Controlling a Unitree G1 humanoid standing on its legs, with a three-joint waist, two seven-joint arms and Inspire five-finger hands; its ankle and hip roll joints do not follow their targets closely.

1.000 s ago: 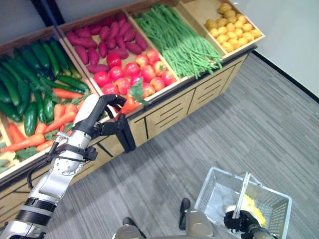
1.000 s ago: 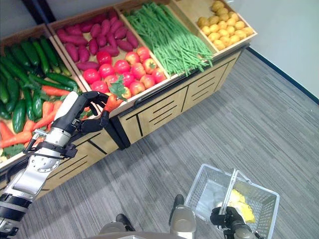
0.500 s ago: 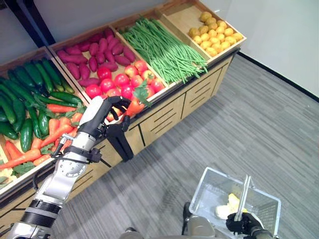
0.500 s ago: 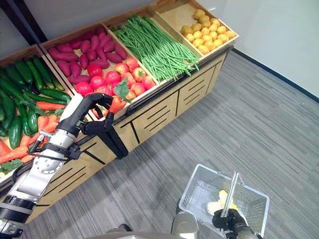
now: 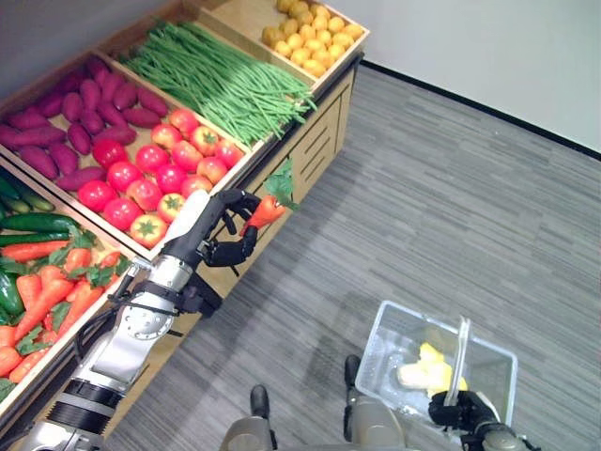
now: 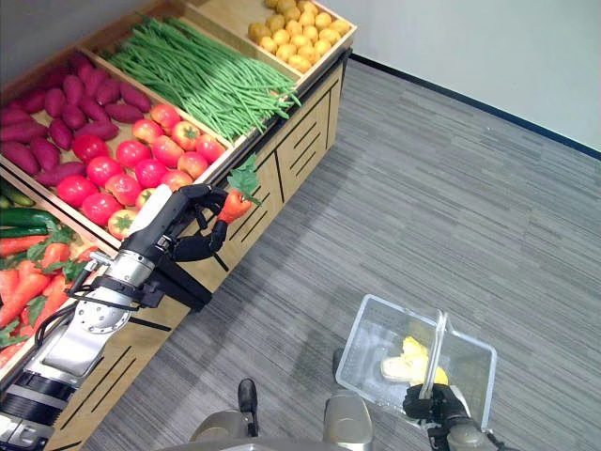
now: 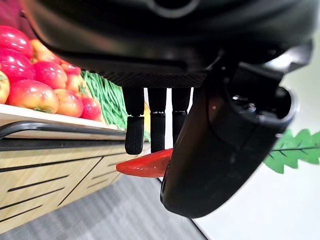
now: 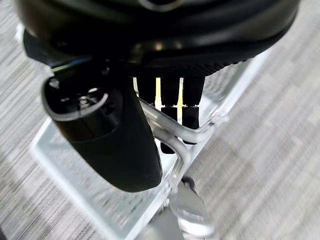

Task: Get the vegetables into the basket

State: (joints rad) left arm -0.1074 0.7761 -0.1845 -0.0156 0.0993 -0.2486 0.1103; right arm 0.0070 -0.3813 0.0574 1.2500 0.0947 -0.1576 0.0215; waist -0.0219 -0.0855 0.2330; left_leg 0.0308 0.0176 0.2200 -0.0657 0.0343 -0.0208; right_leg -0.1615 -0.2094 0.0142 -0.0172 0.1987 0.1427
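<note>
Nearest the robot, low at its right side, the right hand (image 5: 459, 410) is curled round the handle (image 6: 434, 352) of a clear plastic basket (image 5: 390, 326) that hangs over the grey plank floor (image 5: 441, 207); in the right wrist view its fingers (image 8: 170, 107) wrap under the handle bar with the thumb closed on the near side. Inside the basket lie a few pale yellow pieces (image 6: 406, 361) — what they are cannot be told. Farther out on the left, the left hand (image 5: 220, 228) is held in the air just off the front edge of the wooden produce stand (image 6: 291, 141), well apart from the basket. Its fingers and thumb pinch a small orange-red carrot (image 5: 262, 211) with green leaves (image 5: 281, 180) fanning from the top; in the left wrist view the carrot's pointed red end (image 7: 144, 165) pokes out between the fingers (image 7: 134, 131) and the thumb, and a green leaf (image 7: 295, 150) shows past the thumb. Beyond the hand, the stand's slanted bins hold carrots (image 5: 52, 291) with cucumbers (image 5: 36, 223) at the near left, then red tomatoes (image 5: 141, 177), with purple sweet potatoes (image 5: 70, 117) behind them. The next bin is full of green beans (image 5: 216, 80), and the farthest one — close to the pale wall (image 5: 488, 56) — holds small yellow fruits (image 5: 310, 23).
</note>
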